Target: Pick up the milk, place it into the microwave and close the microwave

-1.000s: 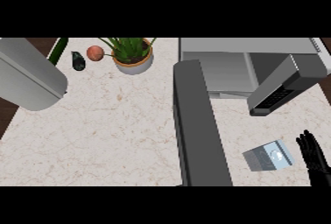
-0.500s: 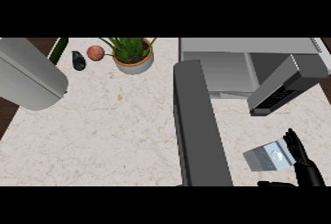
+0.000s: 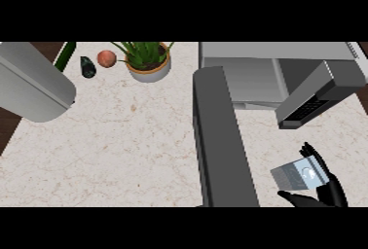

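- Right hand (image 3: 325, 187): you will find it at the lower right of the counter (image 3: 129, 146), its fingers stretched up along the right side of the milk and its thumb hooked beneath the carton's lower edge, so the hand wraps the carton.
- Milk (image 3: 298, 175): small grey-white carton, tilted, just right of the microwave door and in front of the microwave.
- Microwave (image 3: 287, 73): upper right; its cavity stands open.
- Microwave door (image 3: 219, 141): long dark panel swung out toward you.
- Left arm (image 3: 32, 82): out of view; the grey thing at the upper left is an object standing on the counter.
- Potted plant (image 3: 149, 61), a reddish fruit (image 3: 106, 58) and a dark vegetable (image 3: 87, 67): grouped along the back edge.
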